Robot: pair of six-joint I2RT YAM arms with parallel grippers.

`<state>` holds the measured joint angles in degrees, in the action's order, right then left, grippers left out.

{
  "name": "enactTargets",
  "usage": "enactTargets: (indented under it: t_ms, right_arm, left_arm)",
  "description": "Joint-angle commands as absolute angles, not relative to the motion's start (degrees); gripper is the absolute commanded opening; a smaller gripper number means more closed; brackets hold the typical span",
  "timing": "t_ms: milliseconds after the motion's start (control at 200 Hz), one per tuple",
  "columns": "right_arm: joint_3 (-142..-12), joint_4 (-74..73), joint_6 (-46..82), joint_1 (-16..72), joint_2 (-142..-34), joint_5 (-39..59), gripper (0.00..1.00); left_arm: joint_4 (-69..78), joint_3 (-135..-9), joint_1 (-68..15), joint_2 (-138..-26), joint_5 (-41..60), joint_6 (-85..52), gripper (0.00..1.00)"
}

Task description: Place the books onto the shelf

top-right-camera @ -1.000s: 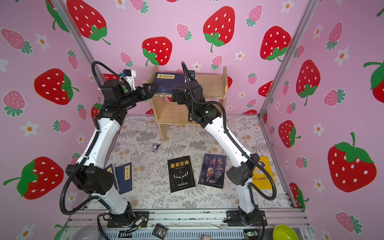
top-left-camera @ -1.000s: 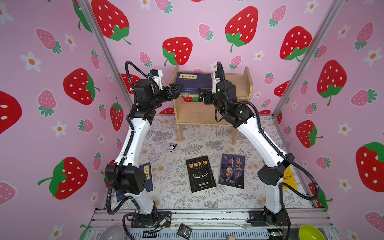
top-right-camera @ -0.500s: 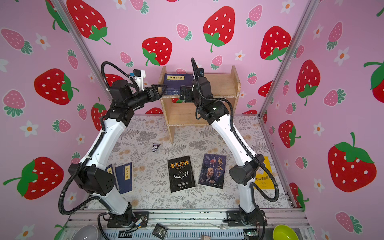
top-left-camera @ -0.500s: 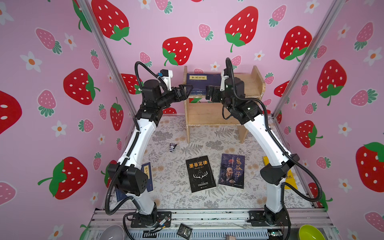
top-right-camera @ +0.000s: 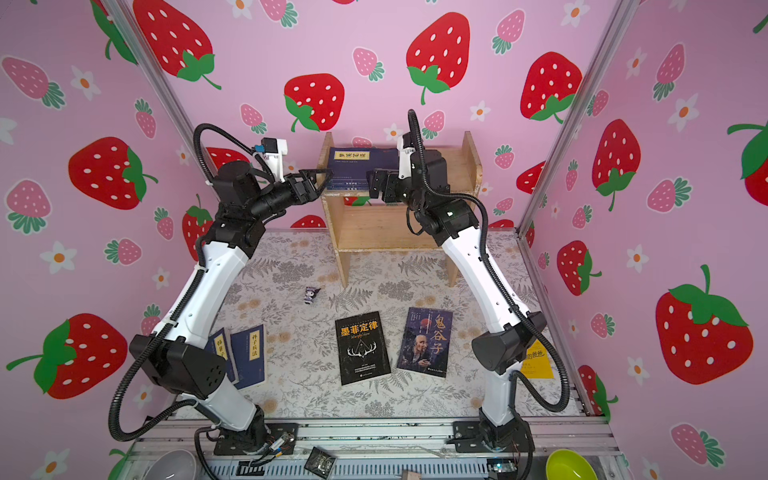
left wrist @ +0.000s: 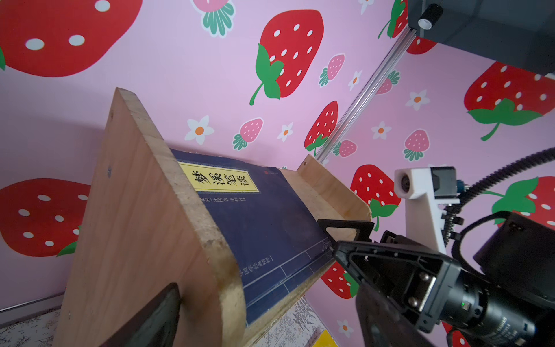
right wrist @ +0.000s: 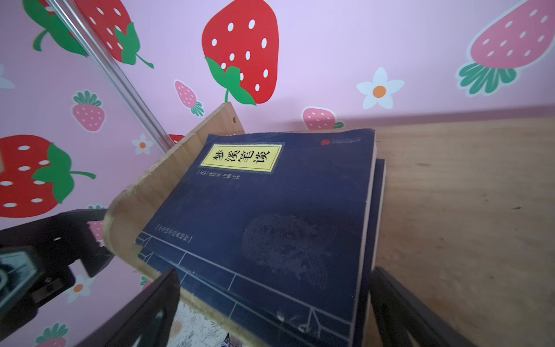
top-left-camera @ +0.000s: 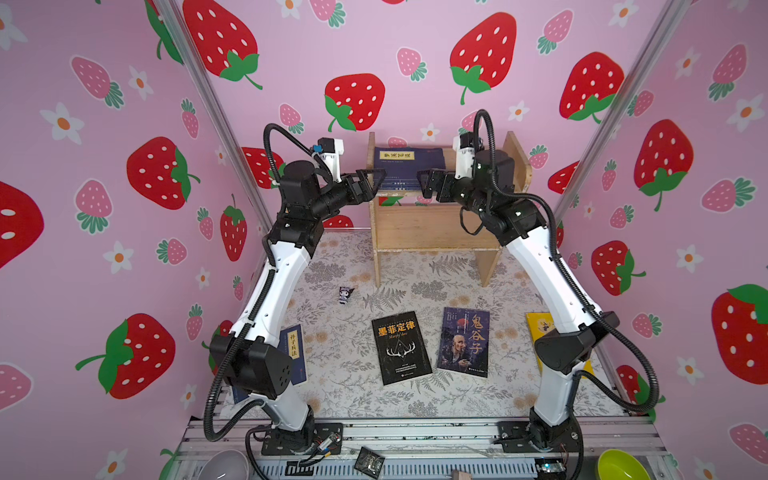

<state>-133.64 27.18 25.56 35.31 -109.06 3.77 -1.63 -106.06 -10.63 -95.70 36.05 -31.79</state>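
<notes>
L hand (top-left-camera: pixel 371 181) is wide open, holding nothing, up at the shelf's (top-left-camera: pixel 415 224) left side panel at top-tier height; in the left wrist view the panel's front edge shows btw its fingers (left wrist: pixel 153 315). R hand (top-left-camera: pixel 424 187) is wide too, nothing in it, in front of the top tier, tips just by the front edge of the navy stack (top-left-camera: pixel 409 160); contact can't be told. Desk (top-left-camera: pixel 340 386), w/ floral cover, carries everything. Shelf stands at the back, by the wall. Navy stack = two books lying flat, one on the other, at the left end of the top tier, next to the side panel, yellow label up; the lower book (right wrist: pixel 380 192) pokes out past the upper on one side. Flat on the desk, nearer the front: black antler book (top-left-camera: pixel 401 347), just beside it the old-man book (top-left-camera: pixel 465 340), yellow book (top-left-camera: pixel 536 328) partly behind R arm, two navy books (top-right-camera: pixel 251 353) partly behind L arm. Small dark figurine (top-left-camera: pixel 345 293) stands btw shelf and black antler book.
</notes>
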Motion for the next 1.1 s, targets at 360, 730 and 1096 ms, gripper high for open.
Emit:
enactTargets:
  t_ms: [360, 730, 1096]
  right_arm:
    - [-137.43, 29.99, 27.85, 34.84, -108.62, -0.61, 1.00]
    - [-139.78, 37.44, 25.60, 37.82, -111.22, -8.02, 1.00]
    - [-141.97, 35.92, 26.10, 40.45, -115.94, -0.72, 1.00]
  left_arm:
    - [0.84, -104.24, -12.13, -93.10, 38.73, -31.85, 0.92]
    - [1.29, -103.53, -12.19, -92.78, 38.23, -32.07, 0.92]
    - [1.85, -104.24, -12.38, -93.09, 39.99, -32.87, 0.92]
